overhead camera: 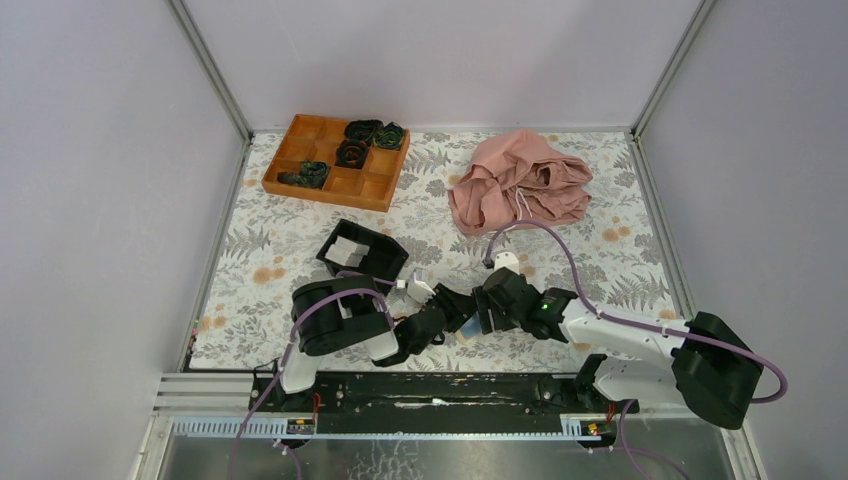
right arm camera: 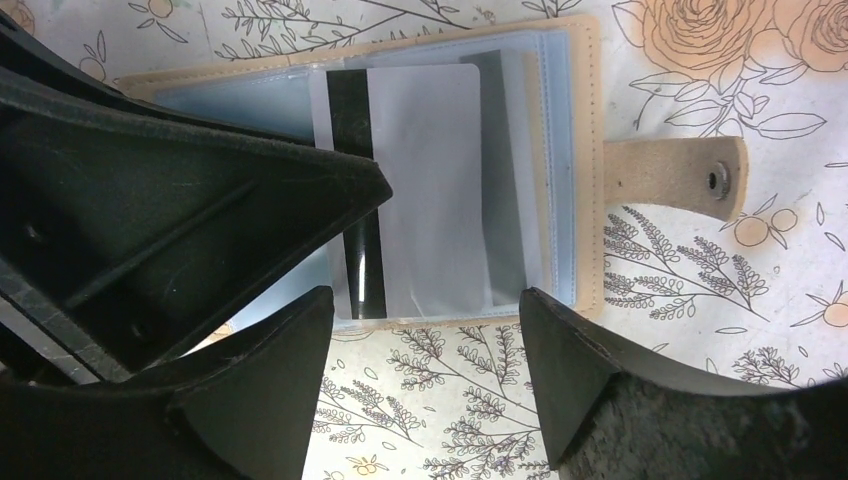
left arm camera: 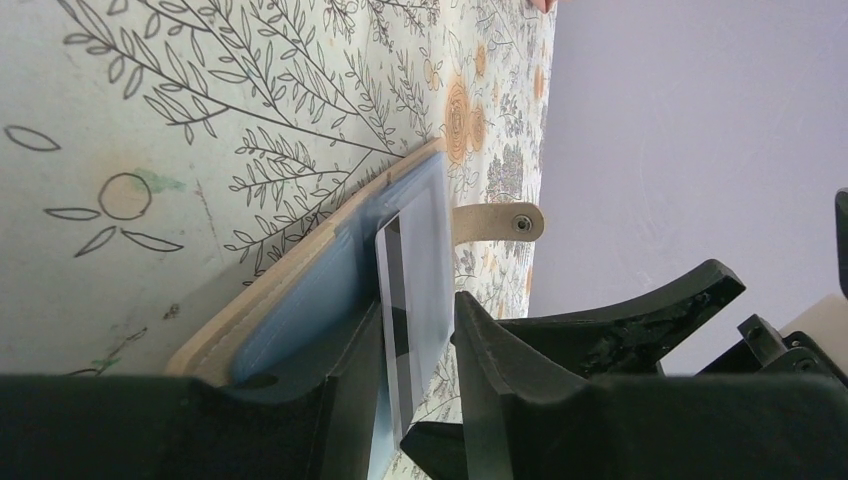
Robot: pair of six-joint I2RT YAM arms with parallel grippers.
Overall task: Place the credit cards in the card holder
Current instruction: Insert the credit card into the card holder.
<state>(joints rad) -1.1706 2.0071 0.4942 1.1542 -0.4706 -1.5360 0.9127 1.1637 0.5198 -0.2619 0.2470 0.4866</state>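
The tan card holder (right arm camera: 588,200) lies open on the floral table, its blue sleeves up and its snap strap (right arm camera: 670,175) out to the right. In the top view it (overhead camera: 467,328) lies between both grippers. A white credit card (right arm camera: 430,180) with a black stripe rests on the sleeves, its striped edge lifted. My left gripper (left arm camera: 418,305) has its jaws slightly apart around that card (left arm camera: 425,250). One finger rests on the holder (left arm camera: 310,300); a gap separates the other from the card. My right gripper (right arm camera: 425,300) is open and empty, just above the holder's near edge.
A black open box (overhead camera: 375,262) holding more white cards (overhead camera: 348,250) stands just behind the left arm. An orange-brown compartment tray (overhead camera: 300,190) with dark items sits at the back left. A pink cloth (overhead camera: 520,180) is heaped at the back right.
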